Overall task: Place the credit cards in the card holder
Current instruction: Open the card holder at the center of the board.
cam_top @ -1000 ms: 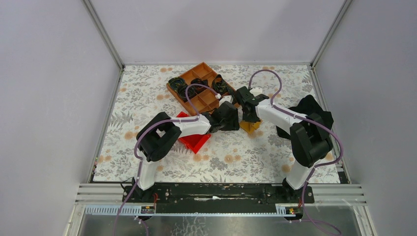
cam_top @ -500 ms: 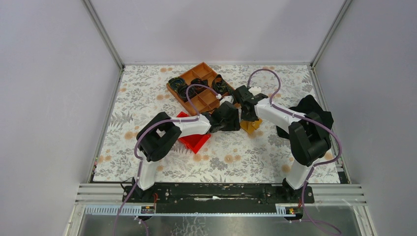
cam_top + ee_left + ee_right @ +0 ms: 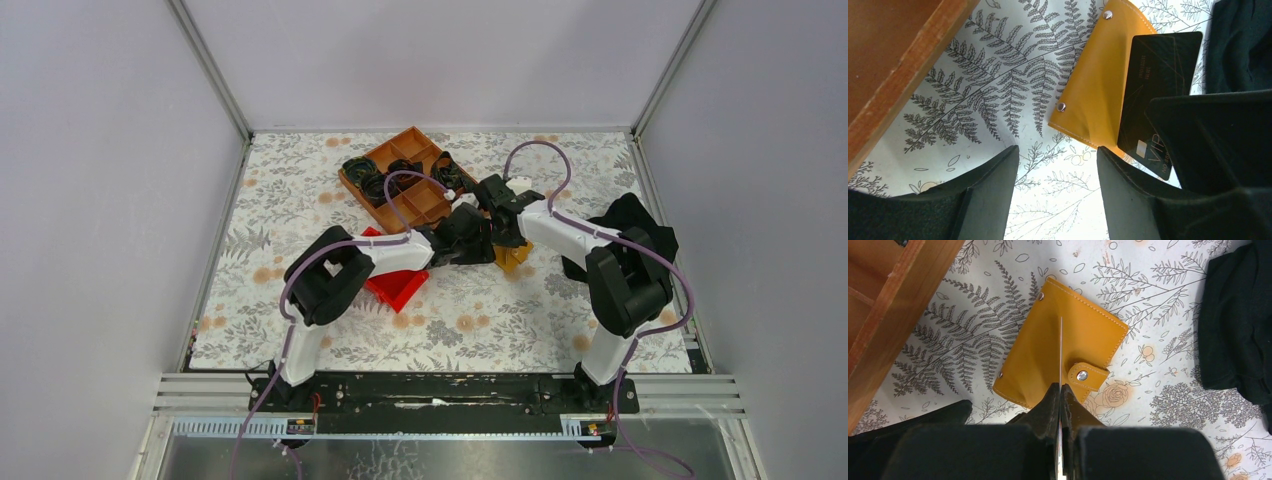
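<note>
The card holder (image 3: pixel 1043 357) is a closed tan-orange wallet with a snap tab, lying flat on the floral cloth; it also shows in the left wrist view (image 3: pixel 1098 85) and the top view (image 3: pixel 514 259). My right gripper (image 3: pixel 1061 388) is shut on a dark credit card (image 3: pixel 1154 90), held on edge just above the holder; in the right wrist view the card (image 3: pixel 1061 345) shows only as a thin line. My left gripper (image 3: pixel 1057 151) is open and empty, just beside the holder's near-left edge. In the top view both grippers, left (image 3: pixel 485 243) and right (image 3: pixel 507 236), meet over the holder.
The orange-brown compartment tray (image 3: pixel 400 175) with dark items stands just behind the left gripper; its wall shows in the left wrist view (image 3: pixel 903 85). A red bin (image 3: pixel 395 286) lies under the left arm. A black cloth (image 3: pixel 630 225) lies to the right of the holder.
My left gripper has moved slightly forward and right, closer to the holder. My right gripper has stayed over the holder with the card.
</note>
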